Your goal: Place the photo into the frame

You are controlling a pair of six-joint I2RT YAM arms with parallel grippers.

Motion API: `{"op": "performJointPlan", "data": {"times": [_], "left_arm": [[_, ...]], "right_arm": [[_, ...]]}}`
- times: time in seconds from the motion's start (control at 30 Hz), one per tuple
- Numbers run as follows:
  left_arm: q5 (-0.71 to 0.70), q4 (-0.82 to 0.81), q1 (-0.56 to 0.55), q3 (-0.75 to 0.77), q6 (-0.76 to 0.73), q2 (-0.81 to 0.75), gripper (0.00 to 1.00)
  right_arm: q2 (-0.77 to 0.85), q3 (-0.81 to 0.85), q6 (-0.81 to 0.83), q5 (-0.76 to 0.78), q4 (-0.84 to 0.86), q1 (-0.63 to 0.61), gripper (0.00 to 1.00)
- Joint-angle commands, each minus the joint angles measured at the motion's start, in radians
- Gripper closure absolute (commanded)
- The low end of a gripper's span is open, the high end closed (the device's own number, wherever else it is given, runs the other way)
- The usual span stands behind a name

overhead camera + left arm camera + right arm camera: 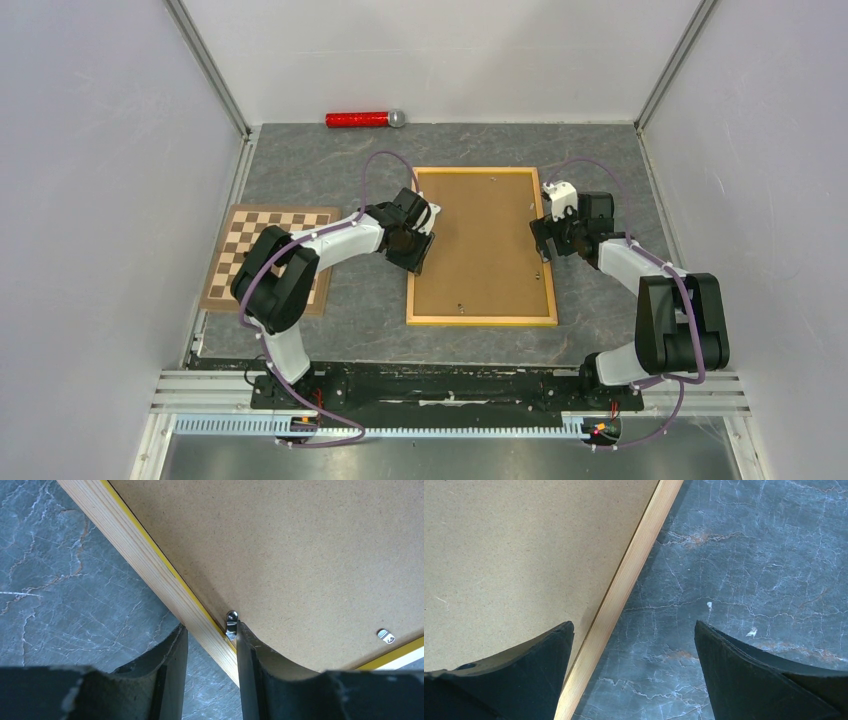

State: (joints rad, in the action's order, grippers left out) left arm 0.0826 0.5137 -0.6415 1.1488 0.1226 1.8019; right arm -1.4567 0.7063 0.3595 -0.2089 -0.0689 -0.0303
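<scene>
top external: the frame (480, 321) lies flat, back side up, mid-table (340, 170), long sides running away from the arms. a brown backing board (485, 240) fills it. the left gripper (422, 232) sits at the frame's left rail, just nearer the arms than its middle. the right gripper (548, 235) sits at the right rail, about level with the left. a chessboard (250, 225) lies at the table's left edge, partly under the left arm. a red cylinder with a silver end (360, 120) lies against the back wall.

left wrist: the left gripper (211, 630) is narrowed, one finger on each side of the frame's wooden rail (159, 575). the inner finger is over the backing board (300, 545), just beside a small metal clip (231, 625). cannot tell if the fingers press the rail. a second clip (386, 636) sits further along the board's edge. grey marbled table (65, 590) lies outside the rail.

right wrist: the right gripper (634, 625) is spread wide, holding nothing. one finger is over the backing board (514, 555), the other over bare table (749, 555). the frame's rail (624, 580) runs diagonally between them.
</scene>
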Motion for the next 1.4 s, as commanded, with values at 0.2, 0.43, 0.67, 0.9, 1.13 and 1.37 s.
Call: {"op": "performJointPlan", "data": {"times": [0.2,0.43,0.67,0.9,1.13,1.37], "left_arm": [[-0.033,0.020,-0.007,0.001,-0.121,-0.011,0.76],[-0.063,0.010,-0.020,-0.011,-0.175,-0.009,0.83],[-0.079,0.003,-0.036,-0.011,-0.197,-0.006,0.97],[-0.109,0.002,-0.049,-0.004,-0.224,-0.007,0.98],[-0.099,0.002,-0.049,0.002,-0.250,-0.019,0.98],[-0.100,0.029,-0.049,0.032,-0.250,-0.008,0.86]], "right_arm": [[-0.005,0.001,-0.005,-0.018,0.026,0.005,0.06],[-0.013,0.001,-0.001,-0.016,0.028,0.007,0.06],[-0.020,0.002,0.005,-0.014,0.027,0.009,0.07],[-0.034,0.010,0.020,-0.007,0.028,0.012,0.07],[-0.057,0.025,0.030,-0.010,0.021,0.018,0.09],[-0.078,0.052,0.021,-0.035,0.008,0.020,0.10]]}}
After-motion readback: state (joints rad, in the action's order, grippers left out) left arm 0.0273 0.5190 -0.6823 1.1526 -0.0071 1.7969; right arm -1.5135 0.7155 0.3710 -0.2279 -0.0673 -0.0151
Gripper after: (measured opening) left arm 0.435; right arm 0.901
